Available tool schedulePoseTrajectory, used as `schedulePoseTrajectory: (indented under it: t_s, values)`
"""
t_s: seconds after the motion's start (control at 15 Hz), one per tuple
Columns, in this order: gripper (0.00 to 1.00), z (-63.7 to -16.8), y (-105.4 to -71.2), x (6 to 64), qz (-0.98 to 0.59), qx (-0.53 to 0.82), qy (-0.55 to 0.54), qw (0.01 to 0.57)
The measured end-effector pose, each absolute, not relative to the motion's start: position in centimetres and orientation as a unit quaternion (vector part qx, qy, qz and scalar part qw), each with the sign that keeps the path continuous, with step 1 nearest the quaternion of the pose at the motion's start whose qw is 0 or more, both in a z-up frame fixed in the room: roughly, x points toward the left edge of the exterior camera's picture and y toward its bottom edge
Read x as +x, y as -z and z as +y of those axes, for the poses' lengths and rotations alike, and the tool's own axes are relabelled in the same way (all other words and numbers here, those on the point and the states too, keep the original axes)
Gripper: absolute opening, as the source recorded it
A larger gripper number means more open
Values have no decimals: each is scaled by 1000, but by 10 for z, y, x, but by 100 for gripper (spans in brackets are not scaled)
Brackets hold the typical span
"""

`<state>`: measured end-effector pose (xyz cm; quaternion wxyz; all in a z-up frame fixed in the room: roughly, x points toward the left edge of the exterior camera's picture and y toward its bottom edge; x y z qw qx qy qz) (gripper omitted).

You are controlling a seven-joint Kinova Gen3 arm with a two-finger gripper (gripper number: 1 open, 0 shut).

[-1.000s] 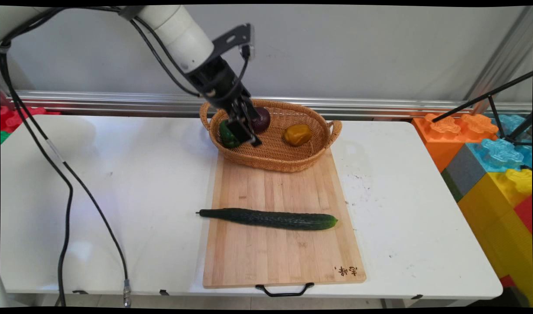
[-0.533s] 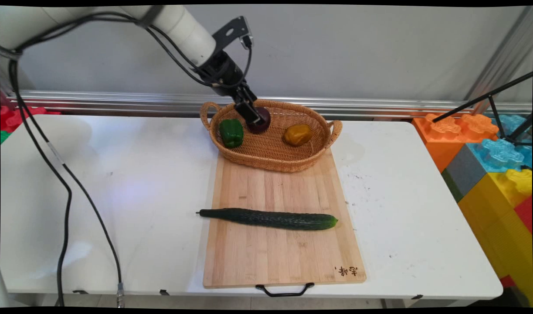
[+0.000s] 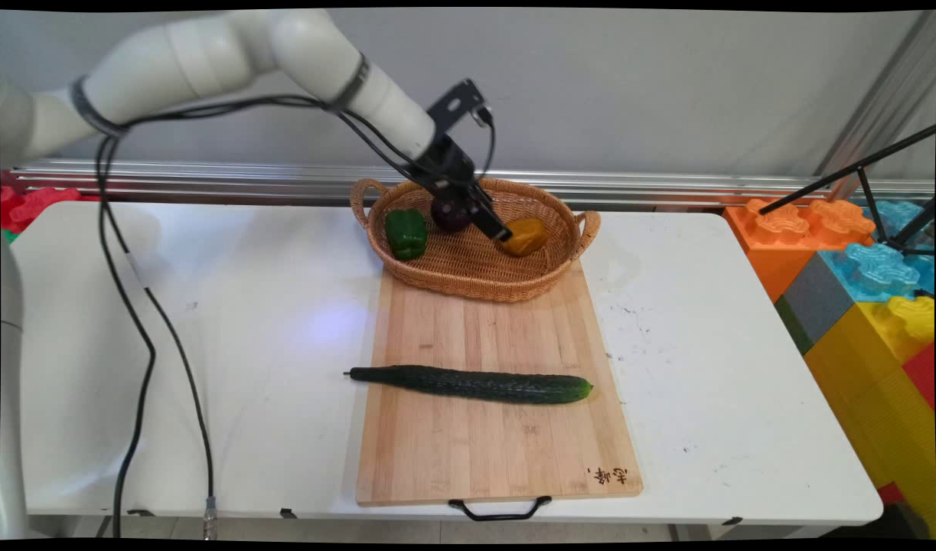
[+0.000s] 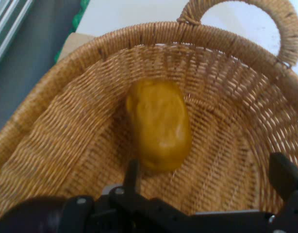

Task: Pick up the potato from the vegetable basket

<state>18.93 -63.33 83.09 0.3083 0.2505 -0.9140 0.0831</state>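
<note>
A: Where is the gripper (image 3: 499,229)?

B: Low inside the basket (image 3: 475,285) at the table's far side, fingers (image 4: 133,175) spread apart and holding nothing. A yellow-brown lump (image 4: 159,126) lies just beyond them, untouched.

A: What else is in the basket?

B: A green pepper (image 3: 406,233) at the left and a dark purple ball (image 3: 446,218) in the middle. Nearer, a cucumber (image 3: 475,384) lies across a wooden cutting board (image 3: 498,451).

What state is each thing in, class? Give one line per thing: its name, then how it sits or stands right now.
gripper: open, low inside the basket, by the yellow potato.
yellow potato: lying in the basket, ungripped.
purple onion: in the basket, partly hidden.
green pepper: in the basket's left end.
basket: upright, on the cutting board's far end.
cucumber: lying across the cutting board.
</note>
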Motion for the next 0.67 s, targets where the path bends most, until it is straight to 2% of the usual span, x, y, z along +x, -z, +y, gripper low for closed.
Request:
schedulePoseTrajectory:
  t_s: [0.33,0.67]
  values:
    - [100,-659,-784,157,-905,261,-85,324]
    - [100,-676,-760,142,-898,274,-96,331]
